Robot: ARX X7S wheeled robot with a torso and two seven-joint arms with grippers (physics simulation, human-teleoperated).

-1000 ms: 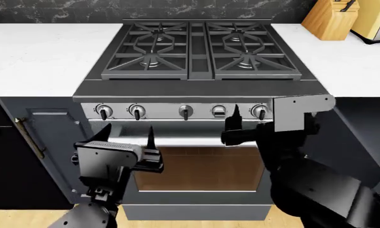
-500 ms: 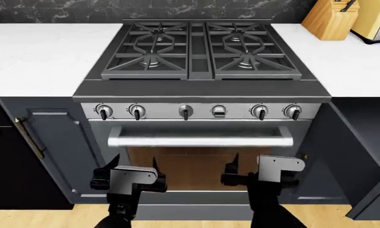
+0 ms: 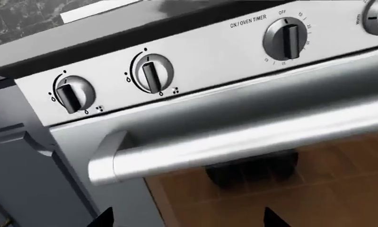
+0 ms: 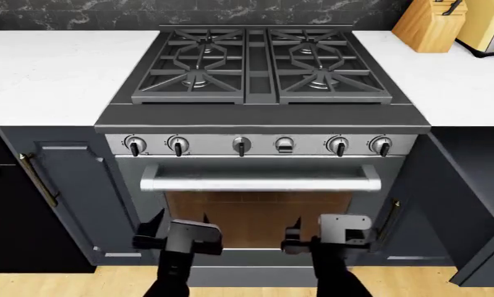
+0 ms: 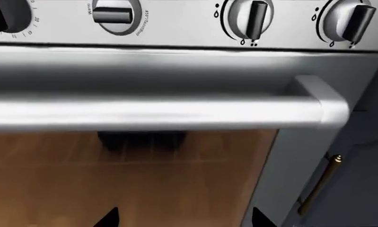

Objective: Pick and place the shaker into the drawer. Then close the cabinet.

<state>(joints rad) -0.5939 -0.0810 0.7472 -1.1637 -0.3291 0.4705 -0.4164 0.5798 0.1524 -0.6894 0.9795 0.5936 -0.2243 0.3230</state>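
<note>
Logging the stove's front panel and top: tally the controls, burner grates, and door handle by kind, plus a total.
Black-handled round knobs: 6
Burner grates: 2
Oven door handle: 1
Total: 9

Both arms are lowering in front of the stainless-steel oven door with the amber glass window (image 4: 259, 216). The left black two-finger gripper (image 4: 180, 224), a second ago raised level with the long brushed-metal oven door handle (image 4: 260, 178), is now sitting low against the bottom of the window. The right black two-finger gripper (image 4: 298, 232), earlier up at the row of round silver control knobs (image 4: 240, 146) and covering the rightmost one, is now equally low, and all knobs are showing. Both are drawing slightly closer together, fingers remaining spread.
</note>
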